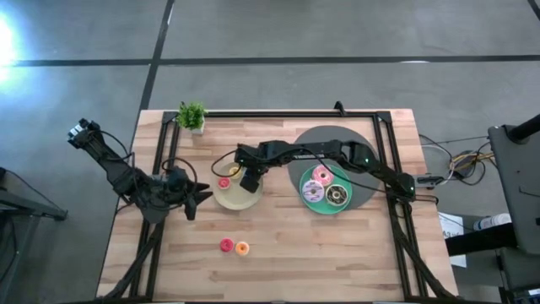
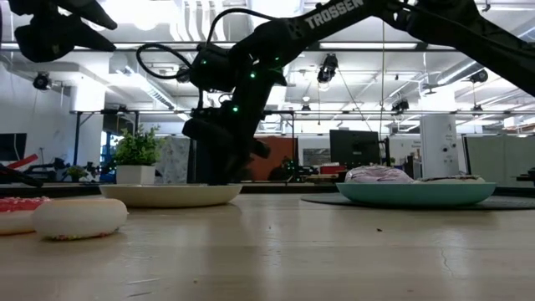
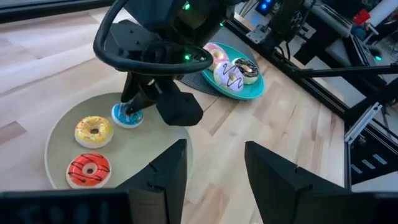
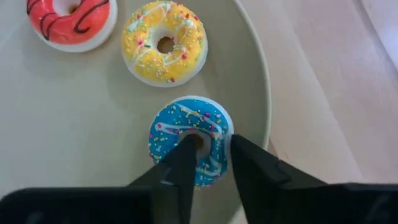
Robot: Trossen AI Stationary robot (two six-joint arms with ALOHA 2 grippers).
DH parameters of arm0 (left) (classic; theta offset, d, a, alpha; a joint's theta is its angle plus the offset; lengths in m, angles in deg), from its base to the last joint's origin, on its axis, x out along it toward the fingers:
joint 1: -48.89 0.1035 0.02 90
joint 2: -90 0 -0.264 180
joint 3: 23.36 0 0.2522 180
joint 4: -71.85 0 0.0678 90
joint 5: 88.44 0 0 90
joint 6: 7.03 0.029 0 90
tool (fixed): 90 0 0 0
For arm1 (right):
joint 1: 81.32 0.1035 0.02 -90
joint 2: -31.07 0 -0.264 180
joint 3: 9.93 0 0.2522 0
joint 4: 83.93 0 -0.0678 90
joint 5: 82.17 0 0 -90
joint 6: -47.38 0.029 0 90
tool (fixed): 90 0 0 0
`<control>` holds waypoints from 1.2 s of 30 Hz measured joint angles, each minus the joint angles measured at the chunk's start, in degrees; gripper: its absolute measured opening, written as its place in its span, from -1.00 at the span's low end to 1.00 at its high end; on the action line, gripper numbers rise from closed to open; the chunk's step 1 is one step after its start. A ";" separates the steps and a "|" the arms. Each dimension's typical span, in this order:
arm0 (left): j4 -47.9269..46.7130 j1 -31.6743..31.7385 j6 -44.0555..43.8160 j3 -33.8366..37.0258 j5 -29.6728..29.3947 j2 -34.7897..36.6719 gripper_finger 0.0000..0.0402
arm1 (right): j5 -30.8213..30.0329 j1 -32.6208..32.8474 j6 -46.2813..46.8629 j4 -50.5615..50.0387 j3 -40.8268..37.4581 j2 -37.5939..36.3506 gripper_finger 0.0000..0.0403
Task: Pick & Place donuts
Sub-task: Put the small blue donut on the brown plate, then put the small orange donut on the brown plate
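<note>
- Donuts nearest the low camera: a red-frosted mini ring donut (image 1: 226, 245) and an orange-frosted mini ring donut (image 1: 242, 248) are lying touching each other on the bare slatted wooden table (image 1: 321, 262), well apart from both plates.
- On the round cream plate (image 1: 221, 198), a red mini donut with dark stripes (image 4: 71, 17) and a yellow sprinkled mini donut (image 4: 165, 42) are resting side by side.
- The blue-frosted mini ring donut with white drizzle (image 4: 189, 138) is sitting near the cream plate's rim, just beside the yellow one.
- The right gripper (image 4: 208, 163) is reaching across the table to the cream plate and straddling one side of the blue donut's ring, one finger at the hole and the other at the outer edge; the jaws are parted only slightly and appear to be gripping the ring.
- Judgement: this is either the set-down or the pick-up of the blue donut. For a clean result, the gripper should be moving vertically only, keeping the donut level and clear of the yellow one and of the rim.
- The left gripper (image 3: 214, 171) is waiting just beside the cream plate, jaws spread and holding nothing.
- Farther off, the round teal plate (image 1: 310, 203) is carrying three larger donuts: pink-frosted (image 1: 321, 176), white-lilac (image 1: 313, 192) and chocolate-brown (image 1: 337, 196).
- A small potted green plant (image 1: 192, 116) is standing at the table's far edge.
</note>
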 joint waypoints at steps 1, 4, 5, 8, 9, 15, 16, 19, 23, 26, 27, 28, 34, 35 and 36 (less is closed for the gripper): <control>0.00 0.00 -0.11 0.00 0.02 -0.07 -0.33 | -0.02 -0.01 0.37 -0.05 0.00 -0.06 -0.45; 0.00 0.00 -0.41 0.00 1.59 -0.35 -0.33 | -0.09 0.00 0.64 -1.11 0.49 -0.55 -0.28; 0.04 0.00 -0.27 0.00 2.79 -0.49 -0.33 | -0.20 0.02 -0.11 -1.41 1.00 -0.81 -0.24; 0.02 -0.02 1.02 0.00 7.33 -1.05 -0.33 | -1.46 0.38 -2.20 -1.44 2.55 -2.21 -0.13; 0.01 -0.02 1.34 0.00 8.65 -1.27 -0.33 | -1.58 0.50 -2.92 -1.45 3.04 -2.84 -0.11; 0.04 -0.04 0.55 0.00 13.98 -4.04 -0.33 | -1.63 1.72 -4.68 -5.86 4.62 -6.46 -0.03; 0.04 -0.04 0.67 0.00 15.32 -4.96 -0.33 | -1.73 2.30 -5.83 -6.94 4.42 -7.25 -0.03; 0.93 -0.04 1.05 1.29 18.92 -8.14 -0.33 | -1.92 5.21 -8.18 -9.86 3.80 -10.13 -0.03; 8.32 -0.04 1.09 4.92 23.44 -12.60 -0.33 | -4.11 9.93 -5.74 -13.78 1.81 -13.45 -0.05; 16.78 -0.04 1.10 7.50 27.03 -16.14 -0.33 | -4.69 13.25 -0.65 -14.38 -0.83 -15.38 -0.05; 19.66 -0.04 1.18 8.20 28.18 -17.30 -0.33 | -4.76 14.43 1.29 -14.75 -1.61 -15.99 -0.05; 22.12 -0.04 1.51 8.75 29.42 -18.41 -0.33 | -4.76 15.64 3.26 -14.94 -2.48 -16.51 -0.05; 26.85 -1.28 11.07 8.77 32.36 -25.01 -0.33 | -10.90 22.70 14.79 -15.28 -8.99 -19.21 -0.05; 27.58 -1.61 12.84 8.43 32.34 -25.76 -0.33 | -11.95 23.65 17.00 -15.29 -9.73 -19.67 -0.05; 28.08 -1.78 13.88 8.13 32.35 -26.47 -0.33 | -13.12 24.59 19.30 -15.13 -10.46 -20.11 -0.05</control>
